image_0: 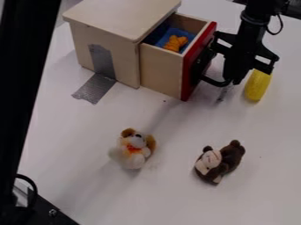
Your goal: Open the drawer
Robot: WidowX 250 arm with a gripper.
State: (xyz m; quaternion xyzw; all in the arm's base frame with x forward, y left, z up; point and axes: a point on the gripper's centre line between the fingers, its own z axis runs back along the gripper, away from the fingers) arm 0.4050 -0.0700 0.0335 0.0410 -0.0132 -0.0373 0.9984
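Observation:
The black gripper (236, 66) hangs at the upper right, just in front of the drawer's red front (198, 61) and very close to it. The wooden drawer (160, 70) stands pulled out of the pale wooden cabinet (111, 39). Inside it lie an orange object (175, 43) and something blue (159, 35). Dark parts at the red front overlap the gripper's outline, so contact with the handle is unclear.
A yellow object (257, 85) lies beside the gripper on the white table (170, 197). Nearer the camera are a white-and-brown plush dog (134, 151) and a brown plush monkey (225, 162). Grey tape (94, 88) runs from the cabinet's side onto the table.

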